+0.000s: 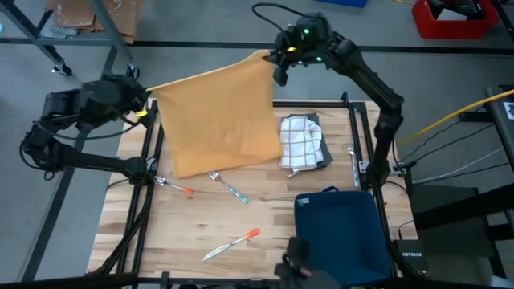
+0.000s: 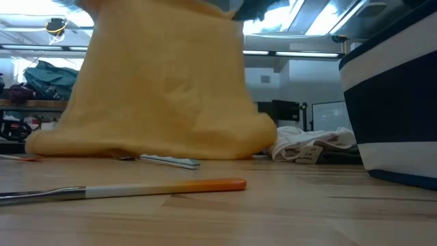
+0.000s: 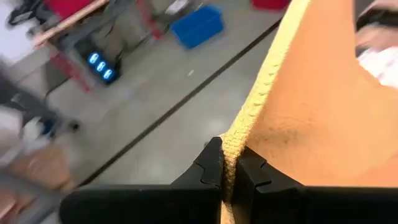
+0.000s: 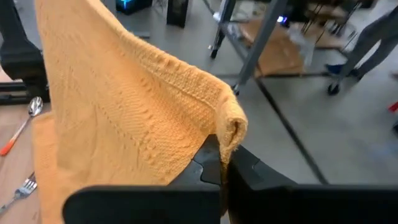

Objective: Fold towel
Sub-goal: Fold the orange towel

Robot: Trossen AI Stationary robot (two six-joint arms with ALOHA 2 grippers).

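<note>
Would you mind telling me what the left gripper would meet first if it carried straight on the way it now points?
The left gripper, shut on the orange towel, looks past the table: beyond the cloth in its fingers floor shows, with a blue crate and a rack farther off, so the way seems free, though depth is unclear.

The work surface is a light wooden table framed by dark metal rails. The surrounding floor is grey and smooth, crossed by a dark line. A red bin stands on the floor beyond the table's far right corner, and a blue crate stands elsewhere on the floor. Metal rack legs on casters are visible. Ceiling strip lights illuminate the room; a dark monitor stands behind the table.
</note>
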